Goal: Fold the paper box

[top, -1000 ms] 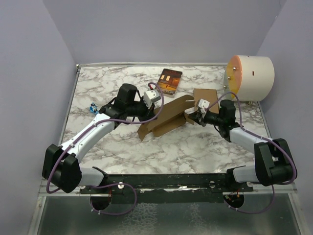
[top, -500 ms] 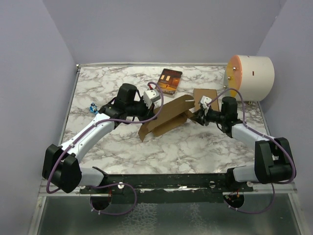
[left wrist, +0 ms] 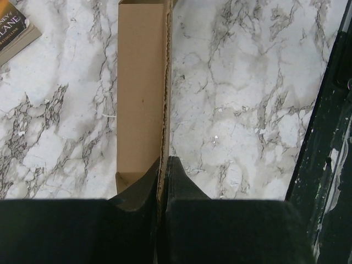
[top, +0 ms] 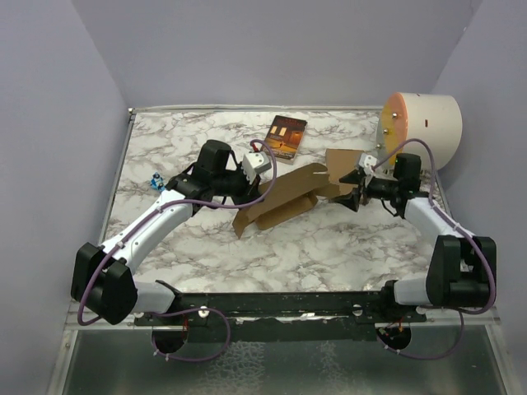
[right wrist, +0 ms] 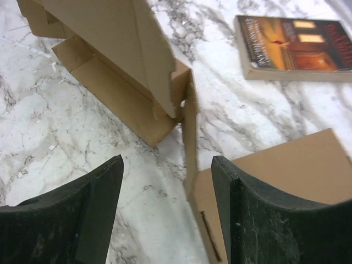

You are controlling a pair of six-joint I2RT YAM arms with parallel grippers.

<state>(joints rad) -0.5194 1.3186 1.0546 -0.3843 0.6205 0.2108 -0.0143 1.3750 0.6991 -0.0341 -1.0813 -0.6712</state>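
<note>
The paper box point(top: 280, 197) is a brown cardboard piece lying partly folded mid-table, with a flat flap point(top: 344, 163) at its right end. My left gripper point(top: 265, 186) is shut on one thin upright wall of it; the left wrist view shows the long trough of the paper box point(left wrist: 140, 82) running away from the left gripper point(left wrist: 163, 165). My right gripper point(top: 352, 191) stands open just right of the box. In the right wrist view a narrow upright tab point(right wrist: 190, 132) rises ahead of the right gripper point(right wrist: 165, 181), untouched by either finger.
A dark red-brown book point(top: 287, 136) lies behind the box and also shows as the book point(right wrist: 297, 47) in the right wrist view. A cream cylinder with an orange face point(top: 422, 129) sits at the back right. A small blue object point(top: 155, 183) lies at the left.
My right gripper has opened, let go of the box's right end and drawn back to the right. The left gripper has kept its hold and place.
</note>
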